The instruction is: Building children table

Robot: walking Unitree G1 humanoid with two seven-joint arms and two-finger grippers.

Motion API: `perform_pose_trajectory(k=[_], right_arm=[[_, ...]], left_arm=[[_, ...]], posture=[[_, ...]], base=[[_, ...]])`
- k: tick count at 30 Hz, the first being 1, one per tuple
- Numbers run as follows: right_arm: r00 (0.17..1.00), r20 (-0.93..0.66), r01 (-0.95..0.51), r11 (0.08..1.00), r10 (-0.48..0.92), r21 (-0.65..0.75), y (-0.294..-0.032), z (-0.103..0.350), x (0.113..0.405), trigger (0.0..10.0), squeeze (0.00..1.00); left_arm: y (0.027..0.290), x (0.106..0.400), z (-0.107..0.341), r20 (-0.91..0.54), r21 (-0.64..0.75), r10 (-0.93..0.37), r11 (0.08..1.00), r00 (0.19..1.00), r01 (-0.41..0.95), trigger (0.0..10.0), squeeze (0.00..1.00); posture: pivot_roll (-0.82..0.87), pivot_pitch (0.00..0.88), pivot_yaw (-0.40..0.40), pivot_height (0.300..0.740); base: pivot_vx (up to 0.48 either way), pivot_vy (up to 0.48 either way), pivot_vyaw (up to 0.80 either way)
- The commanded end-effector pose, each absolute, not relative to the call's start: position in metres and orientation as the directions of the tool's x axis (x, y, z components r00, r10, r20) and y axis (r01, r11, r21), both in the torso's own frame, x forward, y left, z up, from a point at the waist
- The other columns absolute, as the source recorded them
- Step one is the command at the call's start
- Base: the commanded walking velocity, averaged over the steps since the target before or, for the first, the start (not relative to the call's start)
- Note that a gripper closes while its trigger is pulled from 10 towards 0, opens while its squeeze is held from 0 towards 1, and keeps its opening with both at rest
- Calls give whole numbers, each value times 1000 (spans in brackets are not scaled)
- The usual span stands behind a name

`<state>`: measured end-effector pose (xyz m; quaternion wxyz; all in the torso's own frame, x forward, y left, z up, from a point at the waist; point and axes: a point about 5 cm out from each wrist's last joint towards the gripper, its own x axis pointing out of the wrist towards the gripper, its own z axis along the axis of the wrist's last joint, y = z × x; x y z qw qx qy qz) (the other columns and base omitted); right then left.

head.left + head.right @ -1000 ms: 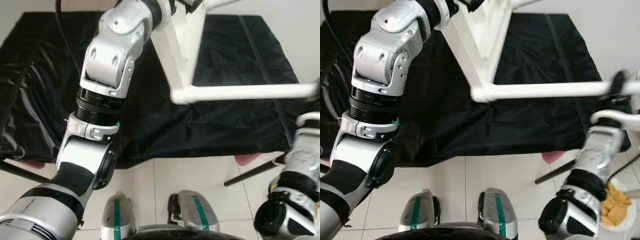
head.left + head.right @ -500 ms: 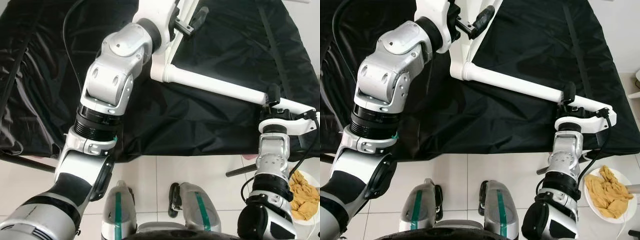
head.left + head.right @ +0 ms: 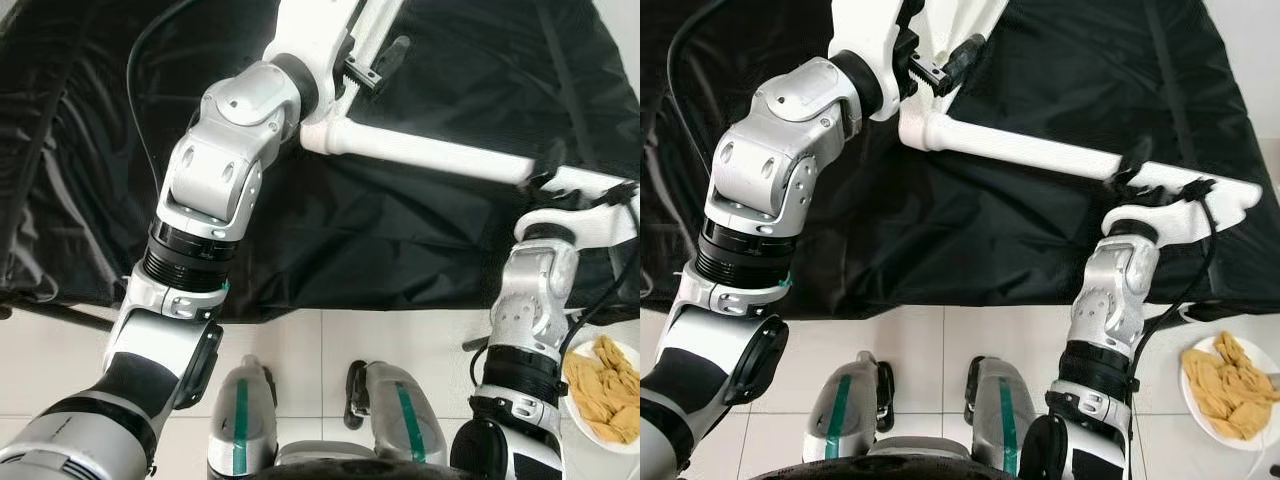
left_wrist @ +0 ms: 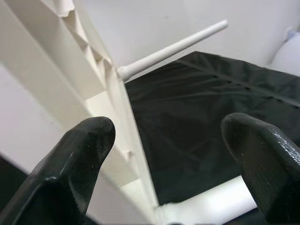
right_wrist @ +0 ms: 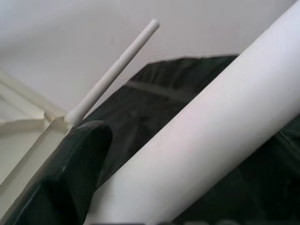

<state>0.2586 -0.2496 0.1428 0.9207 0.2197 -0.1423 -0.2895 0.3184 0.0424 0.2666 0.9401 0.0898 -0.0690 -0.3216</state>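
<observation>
The white children's table frame (image 3: 330, 30) lies over a black cloth (image 3: 350, 240), with one thick white leg (image 3: 420, 155) running out to the right. My left gripper (image 3: 378, 62) is up at the frame, open, and a rib of the frame (image 4: 117, 117) lies between its fingers (image 4: 79, 159), close to one of them. My right gripper (image 3: 1125, 178) is shut on the far end of the leg, which crosses the right wrist view (image 5: 211, 131) beside one black finger (image 5: 61, 178). A thin white rod (image 4: 173, 47) sticks out from a corner of the frame.
The black cloth hangs down over its front edge (image 3: 400, 305) onto a tiled floor. A white plate with yellow pieces (image 3: 605, 390) sits on the floor at the right. A dark rod (image 3: 60, 315) pokes out at the lower left. My feet (image 3: 240, 420) stand close to the cloth.
The view has shifted. The leg has swung from level to slanting and sits farther from me. My right gripper, blurred beside the leg's end before, is now closed on it.
</observation>
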Motion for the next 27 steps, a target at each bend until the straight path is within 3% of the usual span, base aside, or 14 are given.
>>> perform_pose_trajectory(k=[1, 9, 14, 17, 19, 27], right_arm=[[691, -26, 695, 654, -722, 300, -271, 107, 237, 10000, 0], [668, -118, 731, 618, -735, 290, -270, 88, 226, 10000, 0], [653, -213, 741, 554, -727, 379, -266, 67, 216, 10000, 0], [687, -186, 699, 571, -702, 430, -262, 67, 216, 10000, 0], [641, -243, 740, 501, -728, 448, -264, 56, 208, 10000, 0], [681, -219, 701, 535, -699, 472, -254, 49, 197, 10000, 0]], left_arm=[[44, 318, 265, 59, 219, -615, 777, 787, 590, 10000, 0], [45, 318, 266, 61, 223, -614, 777, 787, 589, 10000, 0], [46, 319, 268, 65, 224, -615, 777, 786, 589, 10000, 0], [46, 320, 269, 66, 224, -614, 777, 787, 588, 10000, 0], [47, 321, 270, 68, 227, -616, 775, 785, 589, 10000, 0], [49, 324, 271, 62, 234, -620, 771, 782, 592, 10000, 0]], posture=[[39, 85, 31, 740], [35, 89, 34, 740], [33, 88, 41, 740], [30, 87, 45, 740], [27, 86, 55, 740], [5, 92, 97, 740]], base=[[0, 0, 0], [0, 0, 0], [0, 0, 0], [0, 0, 0], [0, 0, 0], [0, 0, 0]])
